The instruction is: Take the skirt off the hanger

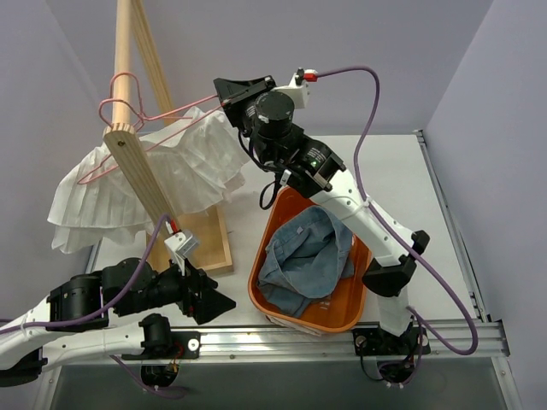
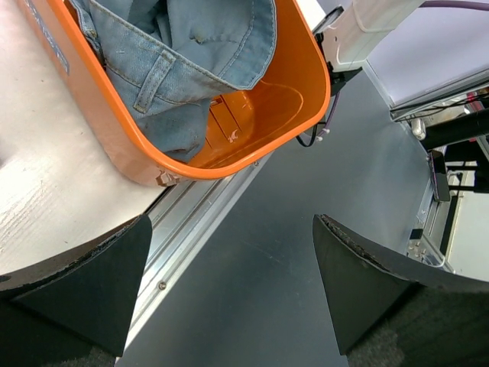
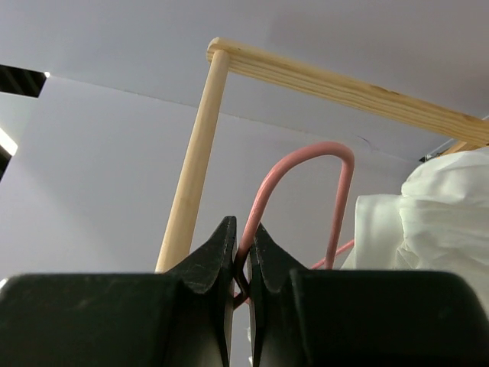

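Observation:
A white pleated skirt (image 1: 145,184) hangs on a pink wire hanger (image 1: 128,107), whose hook sits over the rod of a wooden rack (image 1: 137,162). My right gripper (image 1: 220,92) is raised at the hanger's right end. In the right wrist view it (image 3: 243,233) is shut on the pink hanger wire (image 3: 306,164), with the skirt (image 3: 435,214) bunched at the right. My left gripper (image 1: 224,303) is well above the table, near its front edge, open and empty (image 2: 231,222), apart from the skirt.
An orange basket (image 1: 256,282) holding blue jeans (image 1: 308,252) stands at the table's front middle, between the two arms; its wall (image 2: 306,92) and the jeans (image 2: 191,46) fill the top of the left wrist view. The rack's wooden base lies at the left.

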